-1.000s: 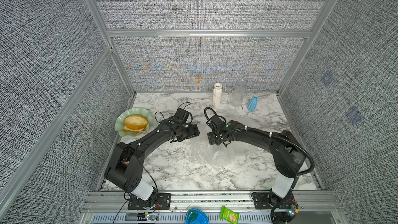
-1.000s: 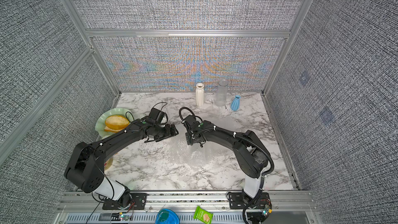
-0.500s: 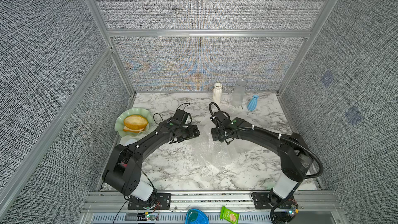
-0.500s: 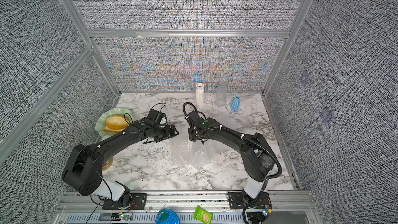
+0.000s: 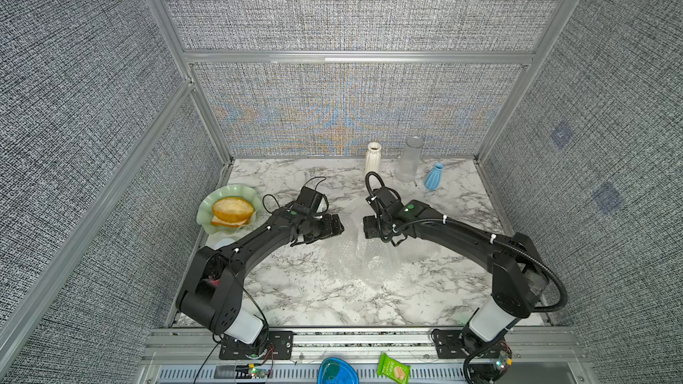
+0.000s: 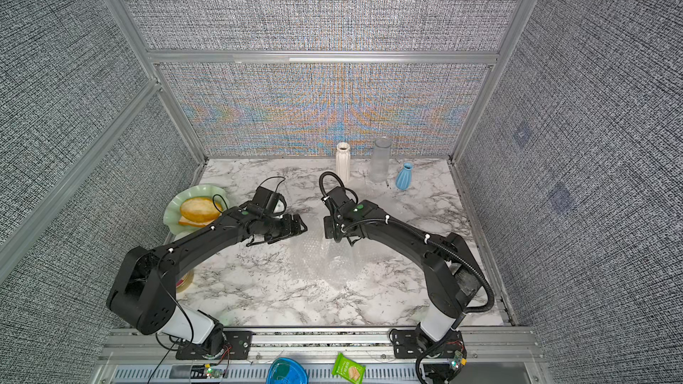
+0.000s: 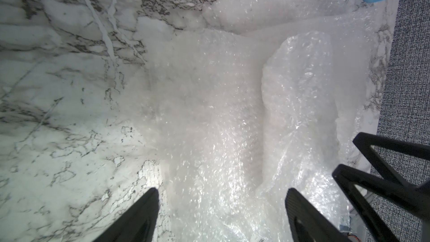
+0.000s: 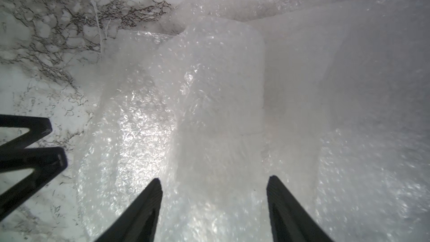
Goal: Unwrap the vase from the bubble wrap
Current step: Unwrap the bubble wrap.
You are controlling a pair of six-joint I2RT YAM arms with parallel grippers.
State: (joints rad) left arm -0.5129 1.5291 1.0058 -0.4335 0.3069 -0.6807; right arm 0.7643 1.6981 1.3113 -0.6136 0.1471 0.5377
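Desk (image 5: 318, 301): white marble, enclosed by grey fabric walls.

Bubble wrap (image 5: 369, 264): seen in both top views as crinkled, overlapping sheets spread over the middle of the desk, from between the two grippers toward the near edge. In the left wrist view a raised, rolled fold is noted in the bubble wrap (image 7: 300, 103). Whether anything is enclosed in it cannot be told.

Left gripper (image 5: 338, 226): held above the left part of the wrap and pointed to the right. In its wrist view the fingers are seen set wide apart, with only wrap and marble below the gap. Nothing is gripped.

Right gripper (image 5: 364, 230): held opposite and pointed to the left, near the left gripper but not touching it. In its wrist view the jaws are seen partly spread, with a hump of wrap lying beneath the gap. No sheet is seen pinched between the fingers.

Far edge, left to right: white ribbed vase (image 5: 373, 158), clear vase (image 5: 408, 162) and blue vase (image 5: 433, 177), all upright.

Left edge: green plate (image 5: 206, 214) with bread (image 5: 233, 209) lying on it, just beside the left arm.
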